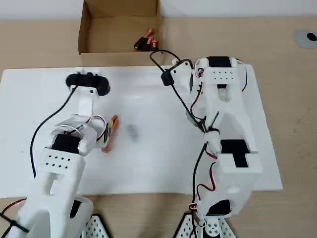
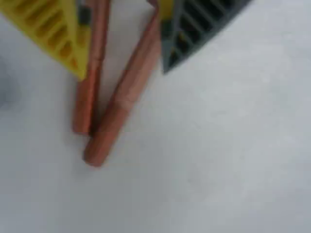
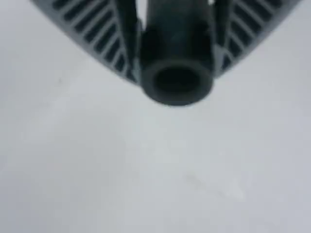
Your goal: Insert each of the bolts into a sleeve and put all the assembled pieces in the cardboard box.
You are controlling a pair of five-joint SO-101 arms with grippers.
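While right gripper [image 3: 176, 73] clamps sleeve [image 3: 177, 87] lengthwise, bore outward, left gripper [image 2: 124, 68] hold on V-angled bolts [image 2: 119, 111] unclear.

Colours: two copper-orange metal bolts [image 2: 124, 99], plain. left gripper [image 2: 124, 72] has mismatched fingers, one yellow [image 2: 51, 26], one dark grey [image 2: 199, 24], both with ribbed stripes. right gripper [image 3: 177, 75] fingers [image 3: 92, 34] are dark grey and ribbed, same shade as the dark grey tubular plastic sleeve [image 3: 175, 39]. Flat white sheet [image 1: 148, 158], tan wooden table [image 1: 287, 74], brown cardboard box [image 1: 84, 29] with copper-and-black pieces [image 1: 145, 43]. White plastic arms [image 1: 225, 99], red and black wires.
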